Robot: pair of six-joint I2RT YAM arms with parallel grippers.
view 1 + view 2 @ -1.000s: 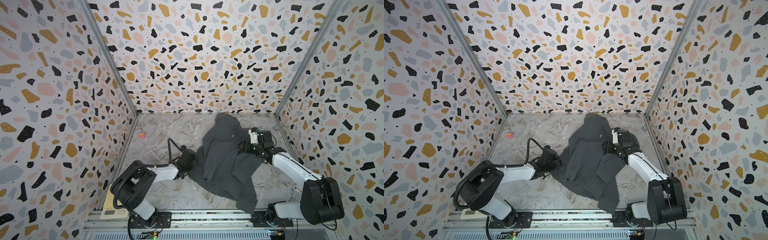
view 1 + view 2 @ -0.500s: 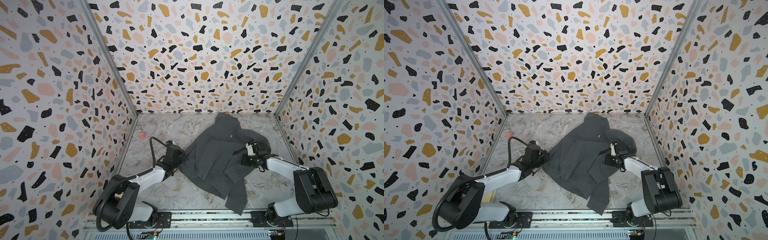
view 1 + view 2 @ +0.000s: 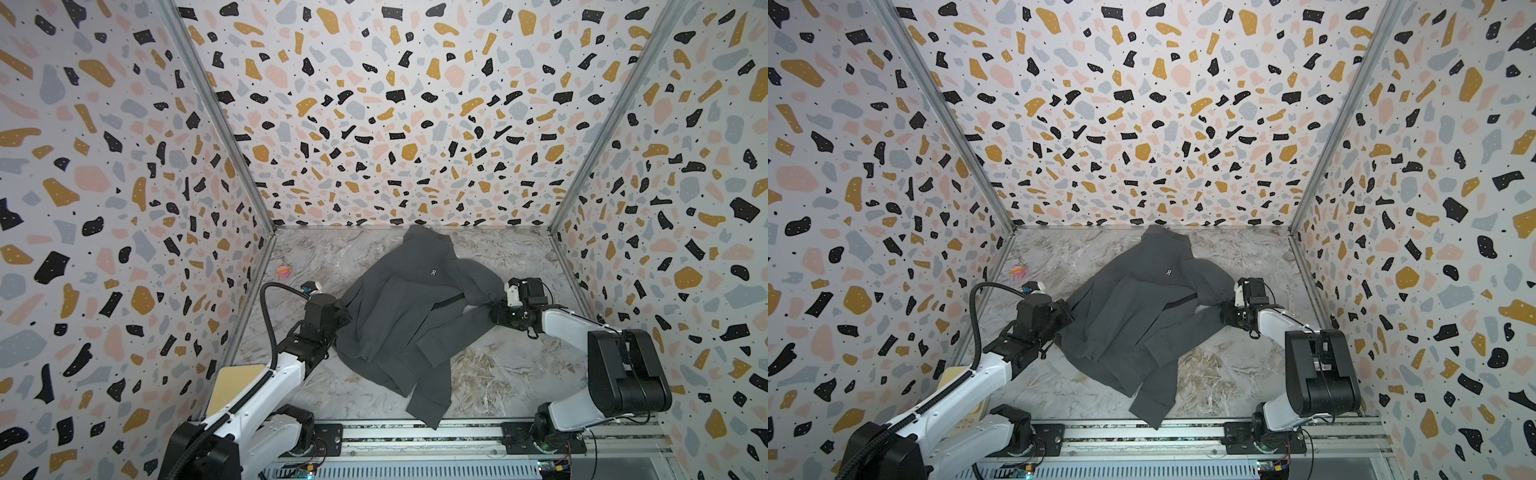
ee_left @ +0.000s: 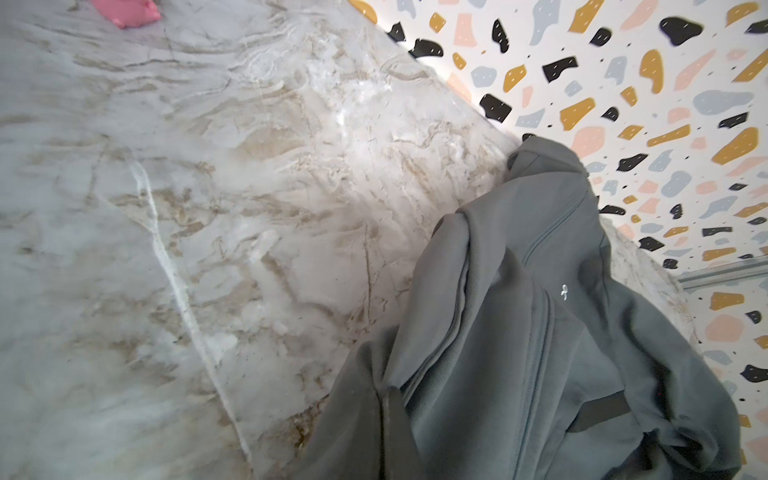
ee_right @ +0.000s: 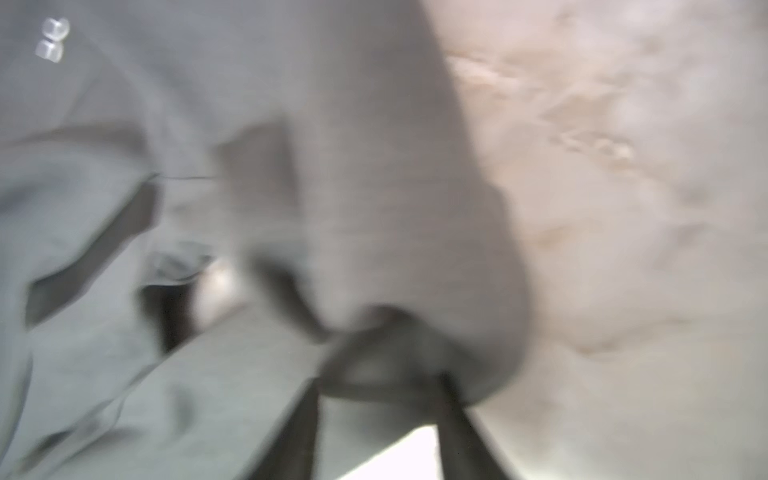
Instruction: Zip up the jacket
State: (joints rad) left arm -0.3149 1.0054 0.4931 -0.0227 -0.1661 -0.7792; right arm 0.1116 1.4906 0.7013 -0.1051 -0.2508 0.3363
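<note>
The left claw (image 3: 340, 321) clamps an edge of the charcoal jacket (image 3: 399, 320), which spreads across to the right claw (image 5: 380, 386); its blurred fingers (image 5: 455, 415) straddle a cloth fold, grip uncertain

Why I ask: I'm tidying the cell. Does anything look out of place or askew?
The jacket lies crumpled and skewed on the table, one sleeve reaching past the front edge onto the rail. A small pink scrap lies loose near the left wall.
</note>
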